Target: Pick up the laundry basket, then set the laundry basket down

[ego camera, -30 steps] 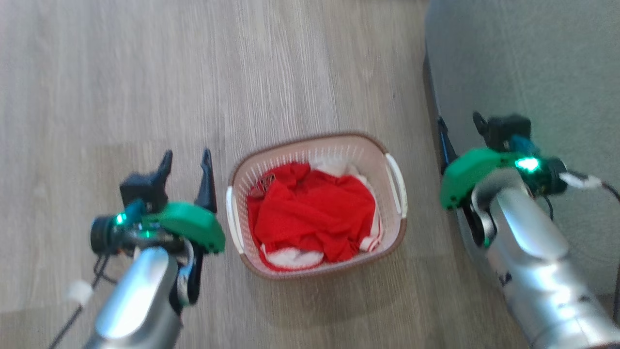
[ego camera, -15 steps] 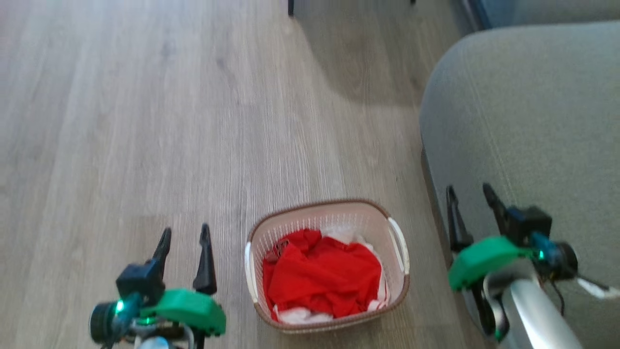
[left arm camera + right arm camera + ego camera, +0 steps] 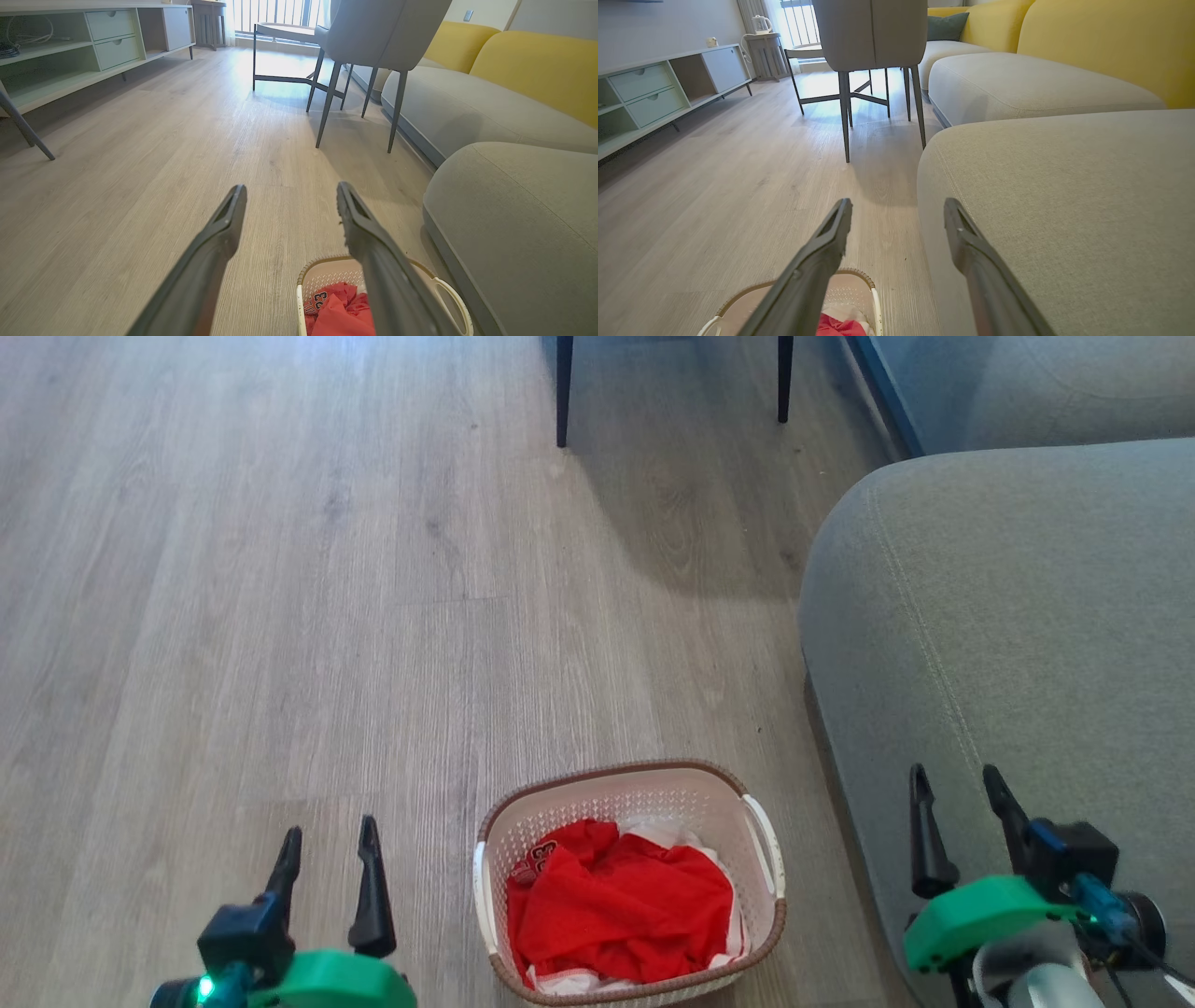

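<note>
laundry basket point(image 3: 597, 807): cream, brown-rimmed | clothes point(image 3: 621, 905): red, white | floor point(image 3: 280, 616): grey woodgrain | sofa point(image 3: 1008, 616): grey

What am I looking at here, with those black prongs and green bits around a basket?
This is a two-armed wheeled robot. One picture comes from its head, looking down at a wooden floor. The black prongs are its left gripper and right gripper, both open, holding nothing. Between them the laundry basket stands on the floor, red and white clothes inside, beside a grey sofa. The other two pictures come from wrist cameras looking along each gripper's fingers.
</note>
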Tool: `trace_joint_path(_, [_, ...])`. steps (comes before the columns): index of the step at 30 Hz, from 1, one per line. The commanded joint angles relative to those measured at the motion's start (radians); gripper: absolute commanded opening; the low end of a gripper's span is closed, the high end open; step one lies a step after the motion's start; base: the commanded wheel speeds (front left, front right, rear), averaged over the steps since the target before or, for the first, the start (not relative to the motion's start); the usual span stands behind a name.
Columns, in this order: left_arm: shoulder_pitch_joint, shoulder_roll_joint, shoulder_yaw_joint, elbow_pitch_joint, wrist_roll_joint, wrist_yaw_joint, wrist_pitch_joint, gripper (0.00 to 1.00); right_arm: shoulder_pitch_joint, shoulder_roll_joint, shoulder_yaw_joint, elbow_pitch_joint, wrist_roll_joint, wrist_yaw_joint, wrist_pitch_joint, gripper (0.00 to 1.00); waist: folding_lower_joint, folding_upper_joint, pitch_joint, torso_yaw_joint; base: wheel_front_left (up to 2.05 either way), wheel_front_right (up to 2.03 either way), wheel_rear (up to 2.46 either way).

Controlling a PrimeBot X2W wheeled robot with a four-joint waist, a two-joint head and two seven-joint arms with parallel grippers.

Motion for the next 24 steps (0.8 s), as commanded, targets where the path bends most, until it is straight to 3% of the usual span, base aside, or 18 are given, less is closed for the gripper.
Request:
trace_joint_path(1, [-0.022, -0.001, 0.042, -0.037, 0.015, 0.007, -0.009, 1.00, -0.012, -0.006, 0.014, -0.042, -0.006, -0.003, -0.012, 1.00, 0.0001, -0.0001, -0.003, -0.004, 0.00, 0.00, 0.00])
trace_joint_path(24, [-0.014, 0.022, 0.040, -0.029, 0.045, 0.020, -0.009, 1.00, 0.006, -0.006, 0.011, -0.068, 0.011, -0.003, -0.009, 1.00, 0.0001, -0.0001, -0.006, -0.017, 0.00, 0.00, 0.00])
